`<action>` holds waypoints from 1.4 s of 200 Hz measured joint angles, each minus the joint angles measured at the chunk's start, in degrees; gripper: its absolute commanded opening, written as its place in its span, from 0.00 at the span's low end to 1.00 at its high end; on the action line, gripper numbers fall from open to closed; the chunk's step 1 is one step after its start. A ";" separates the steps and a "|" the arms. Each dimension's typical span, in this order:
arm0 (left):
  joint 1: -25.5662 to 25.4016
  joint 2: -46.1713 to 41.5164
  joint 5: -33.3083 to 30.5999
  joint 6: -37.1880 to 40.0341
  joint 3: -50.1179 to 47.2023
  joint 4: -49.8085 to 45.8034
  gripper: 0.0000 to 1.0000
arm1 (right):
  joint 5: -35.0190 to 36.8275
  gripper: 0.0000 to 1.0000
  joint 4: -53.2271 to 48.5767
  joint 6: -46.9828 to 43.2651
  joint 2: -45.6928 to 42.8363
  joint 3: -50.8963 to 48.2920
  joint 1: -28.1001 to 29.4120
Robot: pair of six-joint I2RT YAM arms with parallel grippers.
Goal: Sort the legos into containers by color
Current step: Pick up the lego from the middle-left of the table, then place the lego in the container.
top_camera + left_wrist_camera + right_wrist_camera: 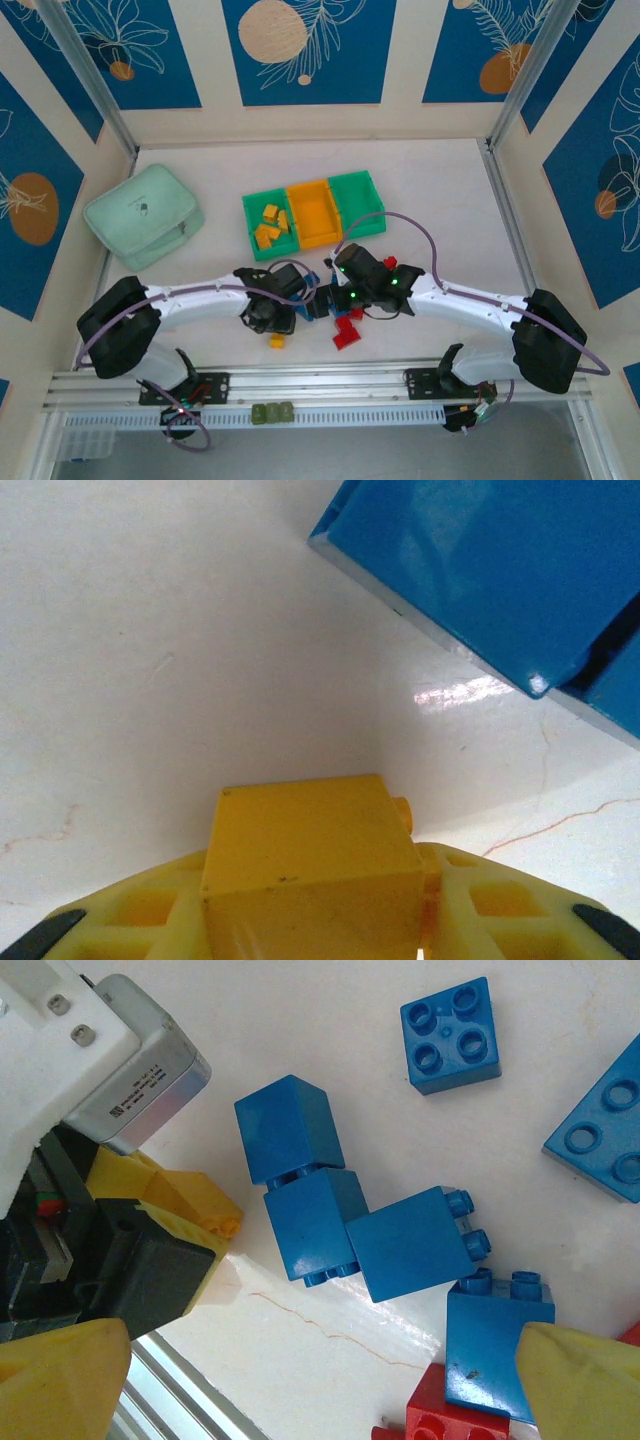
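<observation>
yellow brick (310,865) clamped between left fingers (500,910), down at the surface (150,650) | right fingers (585,1380) spread wide over blue bricks (320,1225) | step: picking up yellow | next: lift clear, carry to left green bin (248,222) with yellow bricks (268,228), release

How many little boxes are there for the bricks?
3, in a row: a green box on the left holding yellow bricks, an orange box in the middle, a green box on the right. None seems hidden.
</observation>
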 measured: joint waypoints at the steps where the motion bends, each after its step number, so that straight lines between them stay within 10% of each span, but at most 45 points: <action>1: 0.00 0.00 -0.04 0.00 0.00 0.00 0.35 | 0.00 0.99 -0.02 0.00 0.00 0.00 0.00; 65: 2.16 -4.35 -7.50 2.12 6.73 -6.51 0.35 | 0.00 0.99 -0.07 -1.51 0.07 1.97 -0.17; 117: 14.36 -4.92 -12.52 9.35 17.70 -7.54 0.35 | 0.24 0.99 0.87 -3.04 2.82 7.52 -2.36; 183: 26.18 9.42 -15.10 18.45 33.20 -4.09 0.36 | 1.55 0.99 1.86 -3.67 5.97 10.10 -6.12; 280: 28.83 28.28 -17.07 25.16 50.40 -4.79 0.58 | 1.49 0.99 2.99 -3.67 6.49 10.10 -8.33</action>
